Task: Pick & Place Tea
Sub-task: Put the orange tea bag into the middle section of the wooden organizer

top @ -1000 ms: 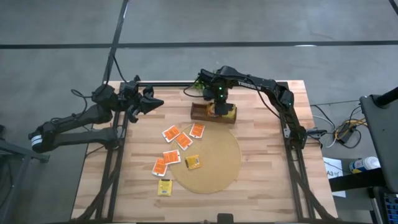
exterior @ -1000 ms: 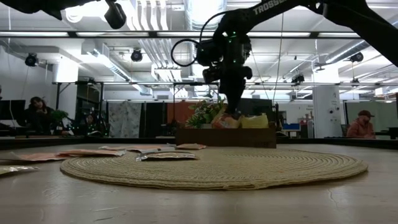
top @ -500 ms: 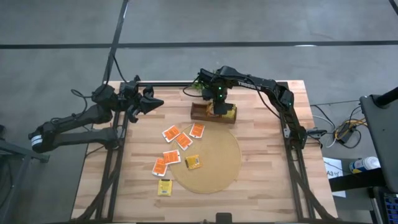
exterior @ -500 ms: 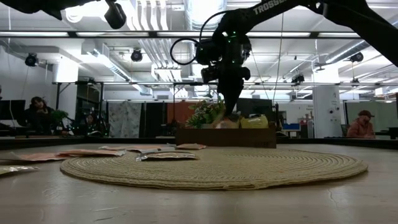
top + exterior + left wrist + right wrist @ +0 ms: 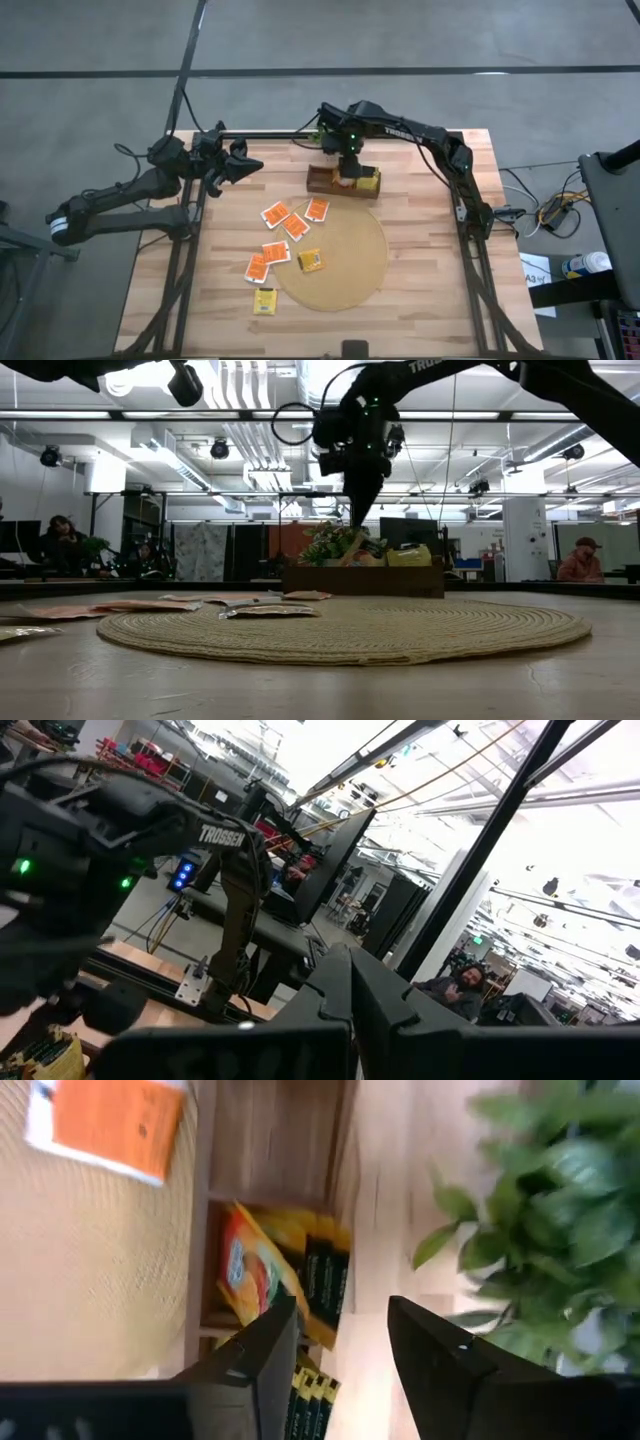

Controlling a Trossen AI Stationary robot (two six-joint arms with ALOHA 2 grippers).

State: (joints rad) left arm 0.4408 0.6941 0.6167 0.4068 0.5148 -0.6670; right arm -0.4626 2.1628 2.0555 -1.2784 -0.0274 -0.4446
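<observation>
Several tea packets lie flat on the table: orange ones (image 5: 275,214) (image 5: 296,227) (image 5: 317,209) and yellow ones (image 5: 310,260) (image 5: 264,300). More tea stands in a small wooden box (image 5: 343,183) at the far middle, among it an orange packet (image 5: 250,1270) that leans on yellow ones (image 5: 322,1270). My right gripper (image 5: 349,170) (image 5: 340,1345) hangs open just above the box, pointing down, with nothing between its fingers. My left gripper (image 5: 245,165) waits shut, high over the table's far left corner.
A round woven mat (image 5: 335,255) covers the table's middle, with one yellow packet on it. A small green plant (image 5: 540,1210) (image 5: 330,543) stands just behind the box. Black frame rails run along the table's left, right and far edges.
My right gripper has opened over the box and let go of the orange packet, which stays in the box leaning on the yellow ones. The gripper has then risen a little, clear of the box.
</observation>
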